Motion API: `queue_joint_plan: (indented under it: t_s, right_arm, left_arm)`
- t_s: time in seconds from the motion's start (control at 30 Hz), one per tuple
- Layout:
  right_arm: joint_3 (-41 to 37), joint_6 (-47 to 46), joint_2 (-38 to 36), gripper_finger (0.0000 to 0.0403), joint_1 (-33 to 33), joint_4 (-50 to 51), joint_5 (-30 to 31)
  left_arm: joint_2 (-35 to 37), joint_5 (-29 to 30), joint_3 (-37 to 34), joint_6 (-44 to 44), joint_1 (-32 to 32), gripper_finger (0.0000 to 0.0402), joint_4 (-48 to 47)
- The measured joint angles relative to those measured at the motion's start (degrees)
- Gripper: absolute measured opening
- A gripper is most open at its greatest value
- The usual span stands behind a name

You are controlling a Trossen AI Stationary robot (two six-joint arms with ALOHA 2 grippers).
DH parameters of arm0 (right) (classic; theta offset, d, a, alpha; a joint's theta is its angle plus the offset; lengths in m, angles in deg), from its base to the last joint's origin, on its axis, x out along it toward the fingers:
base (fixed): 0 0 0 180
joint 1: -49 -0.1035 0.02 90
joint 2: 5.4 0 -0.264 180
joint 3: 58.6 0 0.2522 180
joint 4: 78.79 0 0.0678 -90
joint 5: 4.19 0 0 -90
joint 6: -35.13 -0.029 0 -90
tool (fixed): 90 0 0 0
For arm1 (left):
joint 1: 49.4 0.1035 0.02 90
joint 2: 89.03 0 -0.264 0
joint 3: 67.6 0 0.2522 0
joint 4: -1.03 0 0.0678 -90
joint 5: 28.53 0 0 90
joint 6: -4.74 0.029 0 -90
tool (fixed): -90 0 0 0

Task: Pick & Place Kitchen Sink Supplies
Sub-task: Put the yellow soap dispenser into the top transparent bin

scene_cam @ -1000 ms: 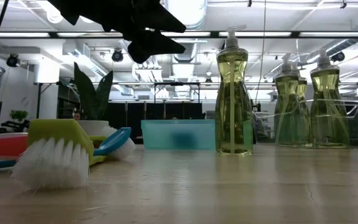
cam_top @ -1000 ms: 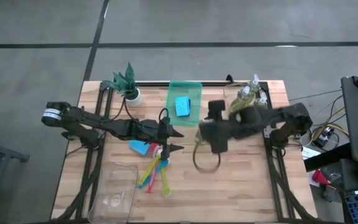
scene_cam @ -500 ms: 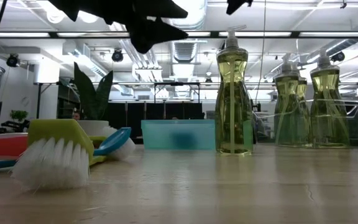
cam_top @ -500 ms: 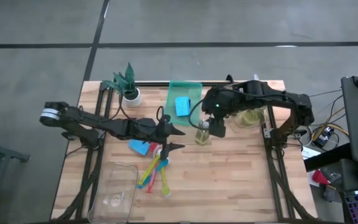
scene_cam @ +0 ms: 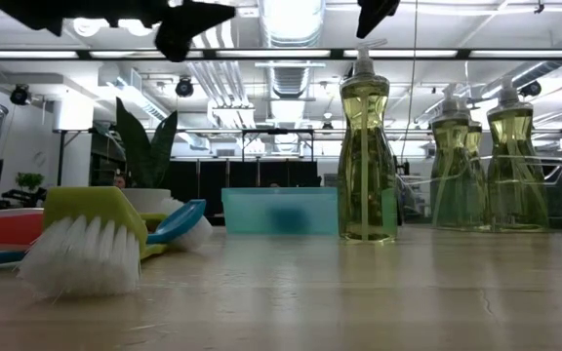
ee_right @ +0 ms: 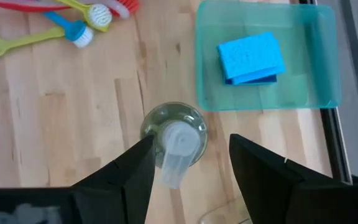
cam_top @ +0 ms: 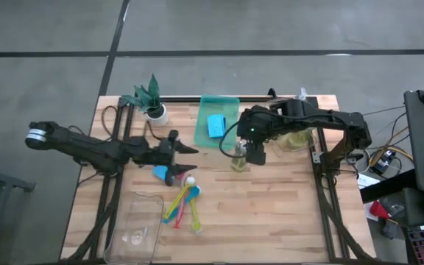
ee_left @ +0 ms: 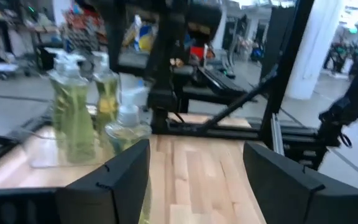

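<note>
On the tabletop are four soap bottles, one (cam_top: 238, 157) standing alone and three (scene_cam: 476, 166) clustered toward the right edge, two blue sponges (cam_top: 216, 125), several brushes (cam_top: 184, 205) too tangled to count exactly, three trays (cam_top: 219, 110), and one potted plant (cam_top: 152, 99).

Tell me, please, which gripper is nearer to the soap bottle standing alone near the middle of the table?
The right. The right gripper hangs directly above the lone soap bottle, fingers open on either side of its pump. The left gripper is off to the bottle's left, above the brushes.
</note>
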Motion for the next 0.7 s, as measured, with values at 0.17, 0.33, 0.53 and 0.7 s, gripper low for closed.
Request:
queue_joint_plan:
  t_s: [0.17,0.33,0.53,0.7]
  right_arm:
    - [-1.9,-0.5,0.1,0.0216,0.0,-2.5,-1.7]
    - [-4.8,-0.4,0.2,0.0241,0.5,-3.2,-0.9]
    - [-7.6,-0.4,0.2,0.0259,0.9,-4.3,-0.7]
    - [-9.6,-0.4,0.2,0.0253,0.9,-7.0,-2.7]
  left_arm:
    - [6.4,1.2,-3.5,0.6,0.0,0.0252,0.3]
    - [9.7,2.5,-5.4,0.2,0.0,0.0252,0.9]
    - [9.9,2.7,-5.7,0.1,0.0,0.0252,0.9]
    - [9.8,2.7,-5.7,0.0,0.0,0.0252,1.0]
